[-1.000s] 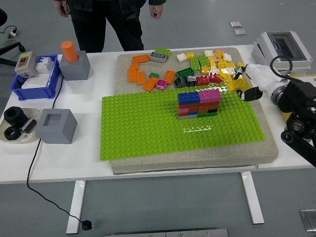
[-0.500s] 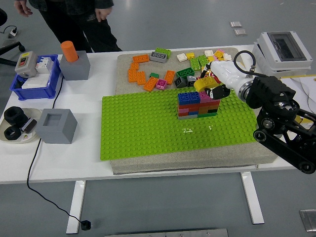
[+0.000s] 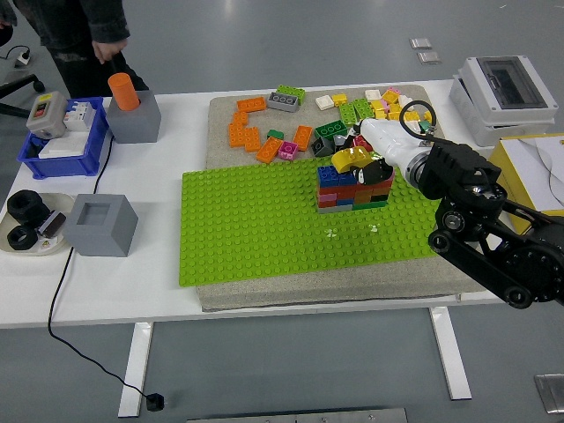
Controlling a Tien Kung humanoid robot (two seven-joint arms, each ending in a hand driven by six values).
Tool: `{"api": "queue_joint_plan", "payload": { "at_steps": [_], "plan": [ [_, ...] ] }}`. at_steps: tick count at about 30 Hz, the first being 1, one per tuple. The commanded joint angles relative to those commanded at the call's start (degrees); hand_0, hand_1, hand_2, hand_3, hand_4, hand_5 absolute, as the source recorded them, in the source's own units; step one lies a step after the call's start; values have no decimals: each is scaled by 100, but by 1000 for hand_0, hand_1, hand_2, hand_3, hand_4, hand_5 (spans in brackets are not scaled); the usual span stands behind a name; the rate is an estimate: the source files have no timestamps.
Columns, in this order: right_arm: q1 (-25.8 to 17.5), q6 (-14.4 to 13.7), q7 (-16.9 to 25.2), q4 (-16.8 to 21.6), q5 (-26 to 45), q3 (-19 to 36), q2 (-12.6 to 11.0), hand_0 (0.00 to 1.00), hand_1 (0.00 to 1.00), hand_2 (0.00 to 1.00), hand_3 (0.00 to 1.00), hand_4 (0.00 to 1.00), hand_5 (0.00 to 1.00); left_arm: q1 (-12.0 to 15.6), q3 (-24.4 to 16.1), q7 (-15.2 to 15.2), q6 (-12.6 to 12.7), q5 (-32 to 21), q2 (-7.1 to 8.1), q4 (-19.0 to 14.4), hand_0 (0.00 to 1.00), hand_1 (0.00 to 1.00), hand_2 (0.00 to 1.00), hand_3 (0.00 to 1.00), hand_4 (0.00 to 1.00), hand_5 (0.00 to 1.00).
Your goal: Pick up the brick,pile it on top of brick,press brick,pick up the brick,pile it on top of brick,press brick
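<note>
White table [image 3: 264, 295] on white legs, grey floor [image 3: 264, 44], black cable [image 3: 66, 330] trailing down

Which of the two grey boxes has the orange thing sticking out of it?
The far grey box, beside the blue bin. An orange cylinder stands up from its top. The near grey box has only an empty square hole.

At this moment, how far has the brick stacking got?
Done: a multi-layer brick stack stands on the green baseplate. In hand: the right hand holds a yellow brick at the stack's top, not visibly seated. Left: pressing it, then another from the loose bricks.
</note>
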Motion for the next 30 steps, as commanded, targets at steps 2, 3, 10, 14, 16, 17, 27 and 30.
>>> {"api": "queue_joint_plan", "payload": {
  "at_steps": [2, 3, 10, 14, 16, 17, 27, 30],
  "plan": [
    [-6, 1, -7, 1, -5, 4, 21, 908, 845, 860, 537, 654, 99, 2, -3, 1, 0, 0, 1, 0, 629, 587, 553, 580, 616, 279],
    [-9, 1, -10, 4, -9, 7, 33, 908, 845, 860, 537, 654, 99, 2, -5, 1, 0, 3, 1, 0, 629, 587, 553, 580, 616, 279],
    [-16, 5, -30, 3, -15, 7, 87, 907, 845, 860, 538, 655, 102, 0, -10, 4, 1, 5, 0, 0, 629, 587, 554, 580, 616, 278],
    [-6, 13, -47, -4, -22, -1, 122, 907, 845, 860, 538, 657, 105, 1, -9, 4, 2, 2, 3, 0, 629, 587, 553, 580, 616, 277],
    [0, 15, -54, -8, -25, -8, 146, 907, 845, 860, 538, 657, 105, -1, -9, 3, 1, 4, 4, 0, 629, 587, 553, 580, 616, 277],
    [2, 16, -59, -11, -24, -14, 162, 907, 845, 860, 538, 657, 105, -1, -9, 3, 1, 5, 4, 0, 629, 587, 553, 580, 616, 277],
    [20, 41, -94, -51, -21, -54, 252, 907, 846, 861, 536, 665, 128, 1, -7, 7, 3, 8, 2, 0, 628, 587, 553, 580, 616, 281],
    [25, 43, -96, -77, -23, -47, 261, 908, 847, 862, 539, 670, 137, -3, -8, 6, 3, 13, 2, 0, 628, 587, 553, 580, 617, 282]
  ]
}}
